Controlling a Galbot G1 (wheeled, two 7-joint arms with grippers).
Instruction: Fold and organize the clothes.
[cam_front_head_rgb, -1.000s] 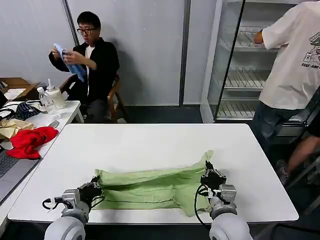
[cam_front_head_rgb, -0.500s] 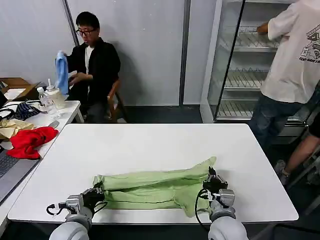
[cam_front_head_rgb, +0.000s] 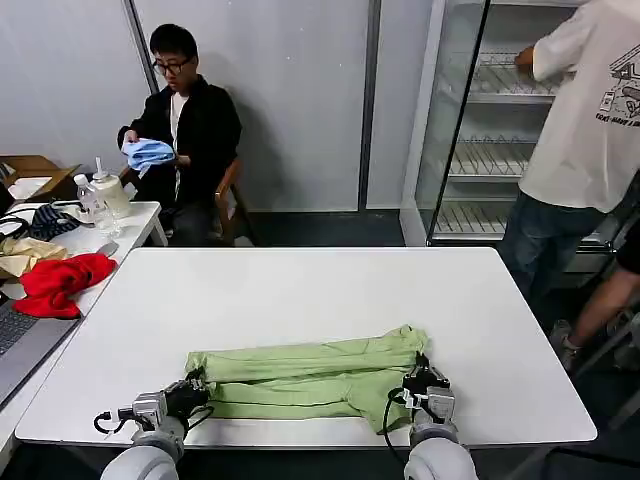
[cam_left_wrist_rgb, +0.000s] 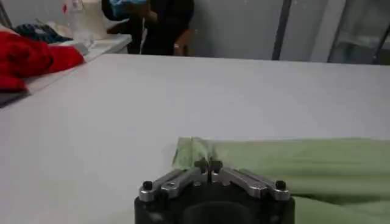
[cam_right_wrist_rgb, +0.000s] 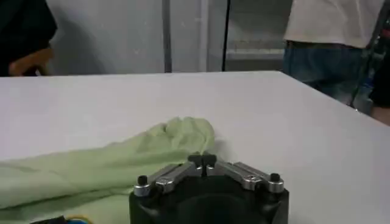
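The pale green shirt (cam_front_head_rgb: 305, 380) lies on the white table (cam_front_head_rgb: 300, 290), folded into a long, narrow band that runs across the near part of the tabletop, close to the edge nearest the robot. Only its plain face shows; the folds run lengthwise, and one end is bunched into a small rounded hump.

The left gripper (cam_front_head_rgb: 193, 388) sits low at the left end of the shirt, right against the cloth. Its fingertips are apart, and the green edge (cam_left_wrist_rgb: 256, 159) lies just past them; whether a bit of fabric is caught between them I cannot tell.

The right gripper (cam_front_head_rgb: 418, 378) is at the other end of the shirt, beside the bunched hump. Its fingertips are apart as well, with the raised fold of the shirt (cam_right_wrist_rgb: 122, 159) just beyond them; again I cannot make out whether there is cloth between them.

Well to the left of the shirt, on a side table beside the white one, a bright red garment (cam_front_head_rgb: 58, 283) lies in a heap.
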